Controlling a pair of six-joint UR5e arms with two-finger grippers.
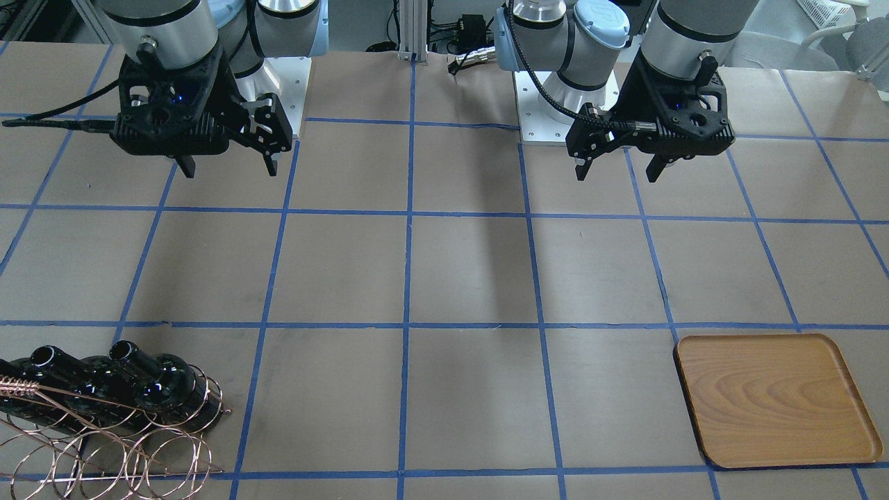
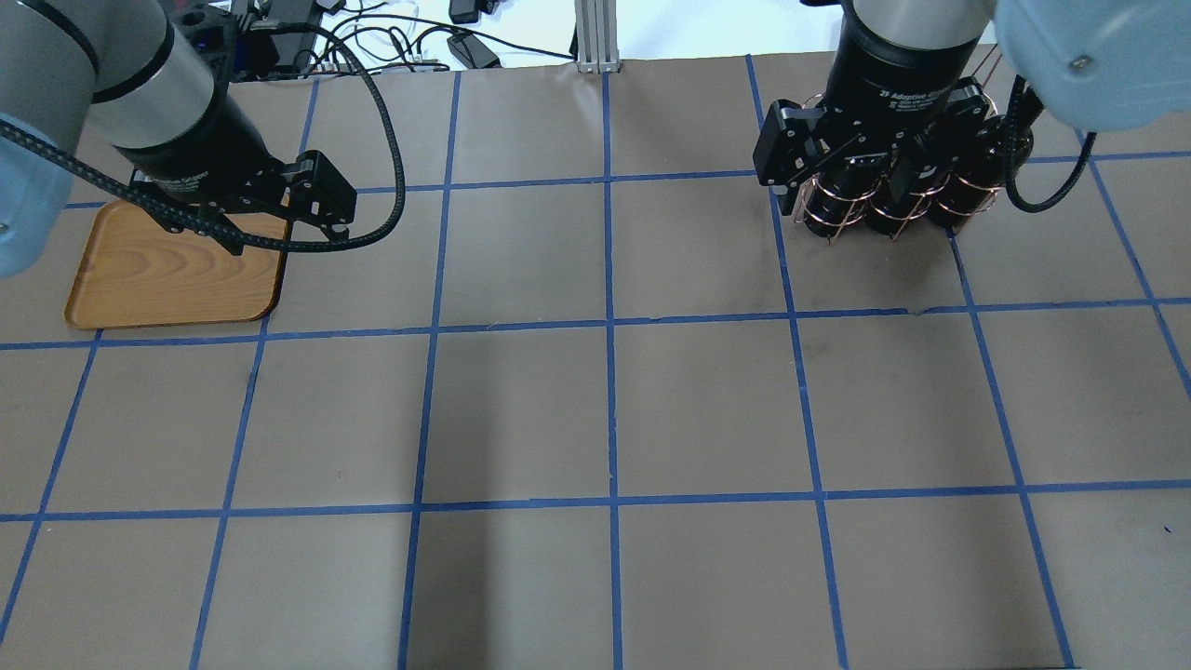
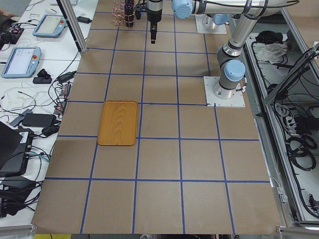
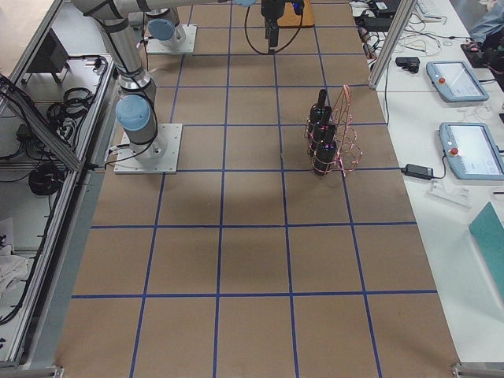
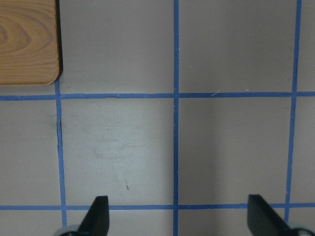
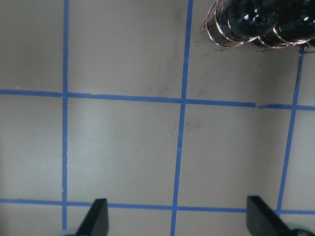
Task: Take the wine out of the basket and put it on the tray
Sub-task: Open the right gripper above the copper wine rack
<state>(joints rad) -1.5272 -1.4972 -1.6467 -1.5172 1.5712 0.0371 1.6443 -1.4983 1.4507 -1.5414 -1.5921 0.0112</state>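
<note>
Three glossy black glass wine bottles (image 1: 163, 383) lie on their sides in the copper-coloured wire basket (image 1: 114, 434) on the brown bench (image 1: 472, 278), well apart from the honey-brown wooden tray (image 1: 774, 399), while the left claw (image 1: 618, 170) and right claw (image 1: 228, 165) both hang spread, gripping nothing.

The table (image 1: 472, 271) is dull grey-brown, ruled into squares by bright blue tape. At the robot's far left, the tray (image 1: 774, 399) is honey-brown with darker oval grain rings. At the far right are glossy black wine bottles (image 1: 167, 380) — white glints on the glass — and the copper-coloured wire basket (image 1: 125, 444). The left gripper (image 1: 618, 173) and right gripper (image 1: 228, 169) are matt black, on silver-grey arms (image 1: 701, 28) with pale blue caps.
</note>
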